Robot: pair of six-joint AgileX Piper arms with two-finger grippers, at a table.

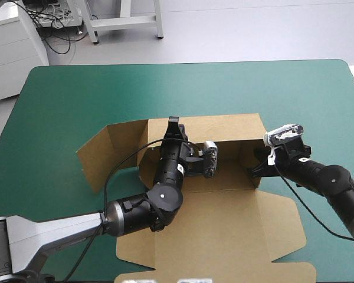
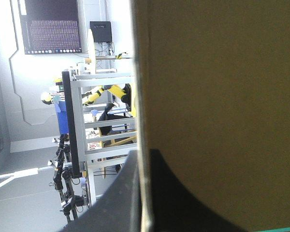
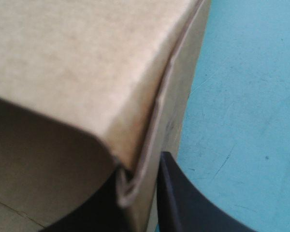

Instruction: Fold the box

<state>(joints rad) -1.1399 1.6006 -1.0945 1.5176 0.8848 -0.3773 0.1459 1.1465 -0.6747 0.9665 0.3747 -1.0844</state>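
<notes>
Two grippers: you have the left gripper (image 1: 173,124) pinching the raised far wall of the box (image 1: 224,206), and the right gripper (image 1: 255,169) pinching its right corner.
Box position: middle of the table (image 1: 76,88), lid flat toward the near edge.
Risk: uneven pulls would likely crease the wall or untuck the corner.
Room: bare table beyond the far wall and at both sides.

Raised box (image 1: 224,206) walls in left hand (image 1: 174,125), right hand (image 1: 256,167)

Pale grey floor (image 1: 253,29) spreads beyond the far edge of the teal-green covered table (image 1: 59,100); a white drawer cabinet (image 1: 12,50) stands off its far left corner, white metal frame legs (image 1: 124,22) nearby.
</notes>
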